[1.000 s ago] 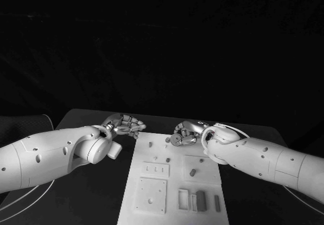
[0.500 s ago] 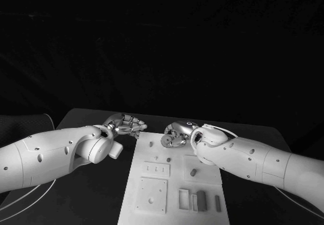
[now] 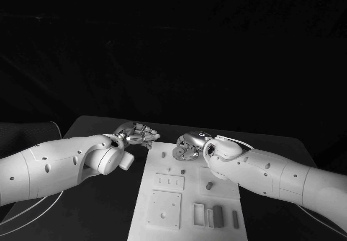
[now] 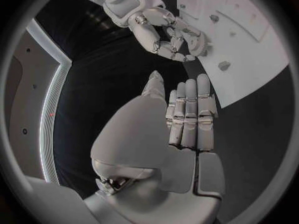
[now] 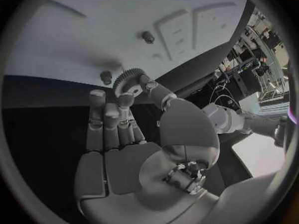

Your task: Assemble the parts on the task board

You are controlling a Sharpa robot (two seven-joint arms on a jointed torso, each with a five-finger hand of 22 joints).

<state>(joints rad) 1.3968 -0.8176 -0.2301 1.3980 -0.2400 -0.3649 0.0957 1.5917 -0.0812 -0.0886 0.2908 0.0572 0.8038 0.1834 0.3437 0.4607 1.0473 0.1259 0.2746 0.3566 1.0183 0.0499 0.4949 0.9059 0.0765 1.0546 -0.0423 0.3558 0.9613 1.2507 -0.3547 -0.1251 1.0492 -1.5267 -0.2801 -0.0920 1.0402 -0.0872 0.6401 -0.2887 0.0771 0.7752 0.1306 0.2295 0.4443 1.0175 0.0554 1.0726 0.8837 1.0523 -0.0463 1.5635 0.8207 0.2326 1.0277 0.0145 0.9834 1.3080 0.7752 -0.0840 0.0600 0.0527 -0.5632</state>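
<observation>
Left robot hand empty, fingers straight; right robot hand over task board edge.

Black table (white cable alongside)

A black table sits in front, its dark top running off to a far edge with rounded corners. Beyond that edge it's all blackness, a dark backdrop with no wall detail to make out. At the near left, pale cables loop over the dark surface, and a dark rounded shape sits at the far left edge; what it is, I can't tell. From the right wrist view there's a brighter patch of room off to one side, cluttered with equipment and wires, too small to sort out. In the left wrist view, a pale curved band runs beside the dark backdrop.
</observation>
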